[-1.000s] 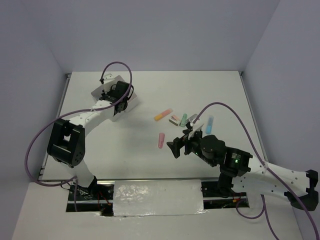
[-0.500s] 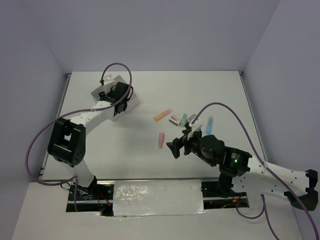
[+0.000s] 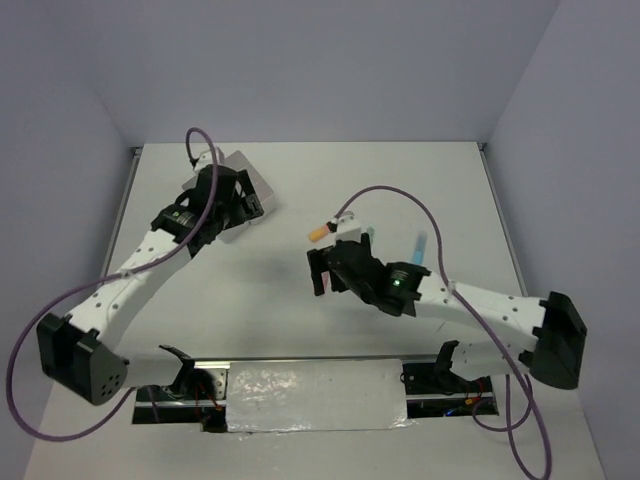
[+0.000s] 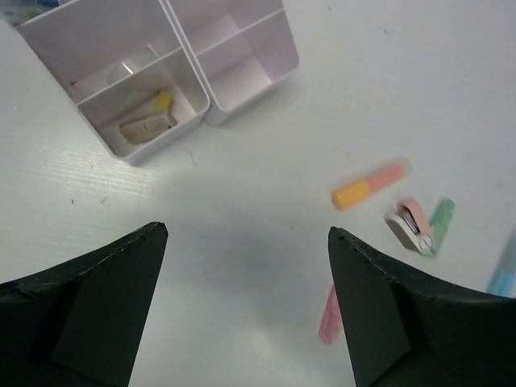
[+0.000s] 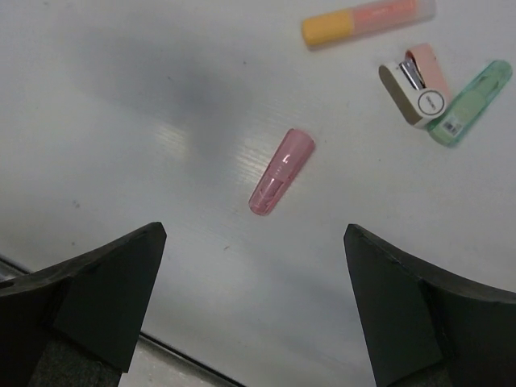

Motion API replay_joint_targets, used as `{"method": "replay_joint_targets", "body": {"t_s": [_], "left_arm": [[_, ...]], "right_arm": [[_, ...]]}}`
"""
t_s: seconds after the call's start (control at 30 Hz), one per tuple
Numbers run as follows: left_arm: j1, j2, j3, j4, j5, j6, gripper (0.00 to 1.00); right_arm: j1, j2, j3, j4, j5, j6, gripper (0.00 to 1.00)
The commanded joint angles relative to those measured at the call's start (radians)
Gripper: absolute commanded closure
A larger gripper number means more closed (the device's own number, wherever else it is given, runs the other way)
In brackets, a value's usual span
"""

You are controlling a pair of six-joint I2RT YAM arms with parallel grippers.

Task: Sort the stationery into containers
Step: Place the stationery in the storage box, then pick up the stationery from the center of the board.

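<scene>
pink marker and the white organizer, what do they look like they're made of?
Pink marker: looks like translucent glossy plastic. A bright highlight streak runs along the barrel, and the tint seems to let light through.
Organizer: likely opaque white moulded plastic with a smooth, semi-matte finish. It has thin even walls, rounded corners and soft shading with no sharp glints.

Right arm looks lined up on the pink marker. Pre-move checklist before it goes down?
1. Right gripper open and empty: ok.
2. Pink marker lying flat on the table, ahead of the open jaws: ok.
3. Orange marker, green marker and small white-pink item apart from it: ok.
4. Left gripper open, empty, well apart from the right arm: ok.
5. Containers upright, compartments open: ok.
6. Which compartment takes markers: cannot tell.
</scene>
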Motion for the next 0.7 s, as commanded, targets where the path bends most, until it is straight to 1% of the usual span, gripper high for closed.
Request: {"method": "replay_joint_targets", "body": {"t_s": [0.0,0.03,0.07,0.13,0.17,0.23,0.27,0.33,0.4,0.43,0.5,0.57,0.67], "left_arm": [[0.002,-0.141,-0.025,-0.123,0.141,0.017,0.06],[0.002,-0.176,-0.041,-0.127,0.155,0.028,0.06],[0.002,-0.251,-0.067,-0.140,0.155,0.040,0.05],[0.002,-0.326,-0.087,-0.173,0.145,0.060,0.05],[0.002,-0.400,-0.113,-0.177,0.129,0.099,0.05],[0.005,-0.465,-0.148,-0.145,0.143,0.164,0.05],[0.003,-0.518,-0.189,-0.129,0.163,0.227,0.05],[0.003,-0.558,-0.222,-0.120,0.177,0.267,0.03],[0.005,-0.571,-0.271,-0.112,0.181,0.292,0.03],[0.005,-0.575,-0.314,-0.097,0.180,0.290,0.03],[0.011,-0.569,-0.351,-0.077,0.192,0.290,0.03],[0.014,-0.534,-0.334,-0.115,0.191,0.285,0.03],[0.022,-0.529,-0.334,-0.105,0.213,0.292,0.03]], "right_arm": [[-0.018,0.149,0.124,-0.098,0.000,0.138,0.00],[-0.033,0.183,0.141,-0.111,-0.006,0.169,0.01],[-0.041,0.248,0.153,-0.117,-0.029,0.177,0.02],[-0.061,0.307,0.186,-0.145,-0.034,0.215,0.04],[-0.067,0.356,0.190,-0.125,-0.058,0.211,0.10],[-0.079,0.404,0.203,-0.108,-0.088,0.201,0.18],[-0.091,0.457,0.219,-0.099,-0.108,0.198,0.23],[-0.101,0.511,0.252,-0.118,-0.109,0.215,0.27],[-0.108,0.574,0.284,-0.140,-0.094,0.233,0.30],[-0.108,0.602,0.287,-0.140,-0.092,0.235,0.34],[-0.110,0.617,0.285,-0.123,-0.091,0.238,0.35],[-0.115,0.643,0.281,-0.111,-0.095,0.240,0.37],[-0.116,0.684,0.276,-0.099,-0.118,0.244,0.39]]}}
